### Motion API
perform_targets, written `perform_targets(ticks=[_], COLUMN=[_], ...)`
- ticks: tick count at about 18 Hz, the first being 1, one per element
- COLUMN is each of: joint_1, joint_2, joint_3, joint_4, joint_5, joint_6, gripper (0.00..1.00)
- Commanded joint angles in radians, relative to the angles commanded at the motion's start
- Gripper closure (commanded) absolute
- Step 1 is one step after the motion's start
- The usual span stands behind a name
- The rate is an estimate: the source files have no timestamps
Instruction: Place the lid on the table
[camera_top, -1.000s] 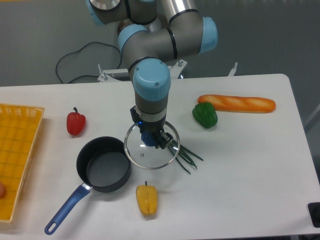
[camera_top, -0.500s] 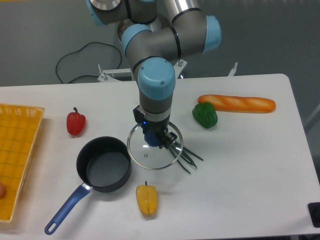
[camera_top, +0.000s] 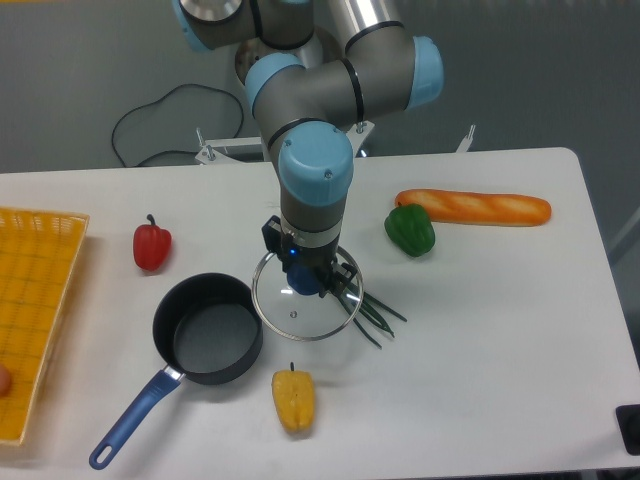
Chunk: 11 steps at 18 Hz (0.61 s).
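Observation:
The clear glass lid (camera_top: 290, 315) with its thin metal rim sits just right of the dark saucepan (camera_top: 208, 328), well above the white table (camera_top: 480, 320). My gripper (camera_top: 307, 281) points straight down at the lid's centre and is shut on the blue knob, which shows between the fingers. The lid's right edge overlaps some green beans.
A red pepper (camera_top: 152, 246) lies left of the pan and a yellow pepper (camera_top: 293, 399) in front of the lid. A green pepper (camera_top: 410, 229) and a baguette (camera_top: 474, 207) lie to the right. Green beans (camera_top: 375, 312) lie under the lid's right side. A yellow mesh basket (camera_top: 35, 300) is at the left edge.
The arm has carried the lid a little to the right, away from the saucepan, then nearly stopped. The gripper stays shut on the knob.

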Motion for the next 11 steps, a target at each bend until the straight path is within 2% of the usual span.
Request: perform_targets(ticks=[7,11], joint_1=[0.067,0.081], joint_2=[-0.025,-0.057], joint_3=[0.014,0.046], joint_4=[0.011,0.011], joint_5=[-0.002,0.003], joint_6=[0.015,0.128], gripper=[0.55,0.55])
